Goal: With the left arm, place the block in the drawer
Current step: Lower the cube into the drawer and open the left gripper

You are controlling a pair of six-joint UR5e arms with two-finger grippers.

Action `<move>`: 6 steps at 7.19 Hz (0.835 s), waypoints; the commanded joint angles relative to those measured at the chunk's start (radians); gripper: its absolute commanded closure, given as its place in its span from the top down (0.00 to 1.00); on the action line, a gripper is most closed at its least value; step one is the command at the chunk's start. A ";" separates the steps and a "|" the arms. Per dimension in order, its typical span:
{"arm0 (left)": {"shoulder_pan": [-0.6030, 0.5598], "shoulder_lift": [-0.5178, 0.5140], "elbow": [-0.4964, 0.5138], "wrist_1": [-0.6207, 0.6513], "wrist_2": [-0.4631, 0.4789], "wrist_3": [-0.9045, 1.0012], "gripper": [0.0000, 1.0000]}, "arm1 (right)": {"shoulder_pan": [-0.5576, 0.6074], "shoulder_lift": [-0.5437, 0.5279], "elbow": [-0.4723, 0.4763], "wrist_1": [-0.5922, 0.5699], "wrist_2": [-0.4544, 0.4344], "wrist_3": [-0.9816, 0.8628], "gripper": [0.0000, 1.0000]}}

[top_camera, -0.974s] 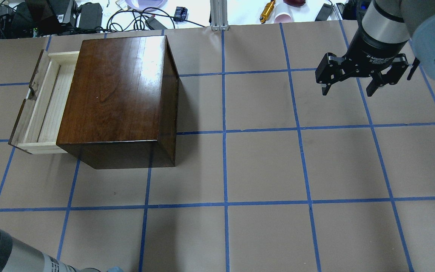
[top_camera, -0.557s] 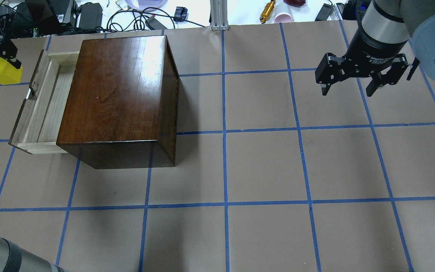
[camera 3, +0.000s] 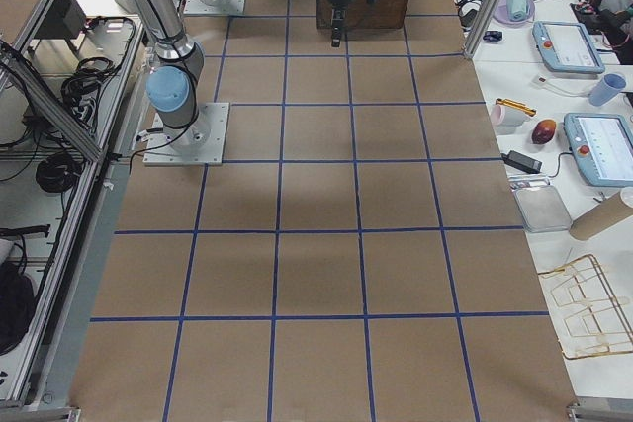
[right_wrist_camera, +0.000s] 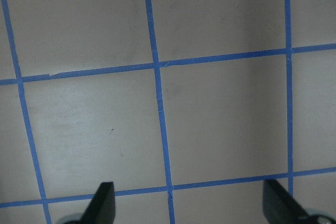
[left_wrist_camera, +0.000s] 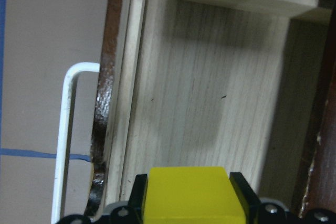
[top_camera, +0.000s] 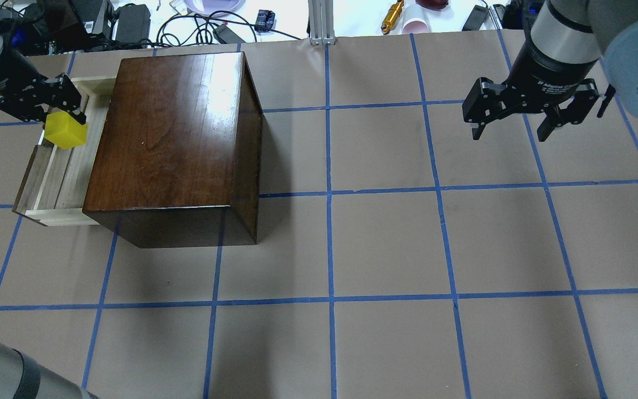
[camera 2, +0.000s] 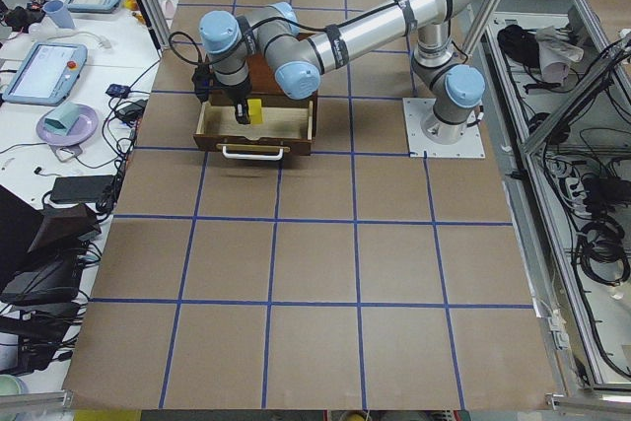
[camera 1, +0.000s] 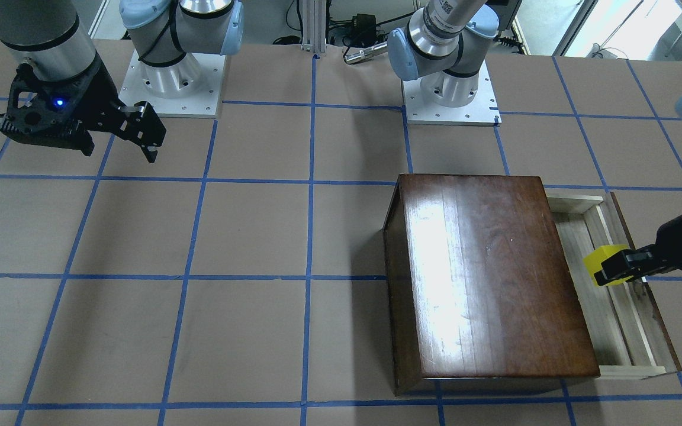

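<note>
The yellow block (top_camera: 65, 133) is held in my left gripper (top_camera: 64, 123), which is shut on it above the open drawer (top_camera: 58, 177). The drawer is a pale wood tray pulled out of the left side of the dark-brown box (top_camera: 169, 138). In the left wrist view the block (left_wrist_camera: 191, 195) sits between the fingers (left_wrist_camera: 137, 192) over the bare drawer floor (left_wrist_camera: 199, 103). The front view shows the block (camera 1: 604, 266) over the drawer (camera 1: 613, 331). My right gripper (top_camera: 513, 133) is open and empty, above the table at the far right.
The drawer front carries a white bar handle (left_wrist_camera: 65, 129). Cables, chargers and small items (top_camera: 130, 22) lie beyond the table's far edge. The brown table (top_camera: 385, 244) has a grid of blue tape lines.
My left gripper has carried the yellow block from the view's left edge rightward, to a spot over the open drawer. The right arm has not moved.
</note>
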 commanded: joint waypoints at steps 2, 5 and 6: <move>-0.002 -0.024 -0.032 0.041 0.003 0.066 0.00 | 0.000 0.000 0.000 0.000 0.000 0.000 1.00; -0.002 -0.053 -0.033 0.069 -0.005 0.127 0.00 | 0.000 0.000 0.000 0.000 0.000 0.000 1.00; -0.002 -0.053 -0.033 0.078 -0.005 0.140 0.66 | 0.000 0.000 0.000 0.000 0.000 0.000 1.00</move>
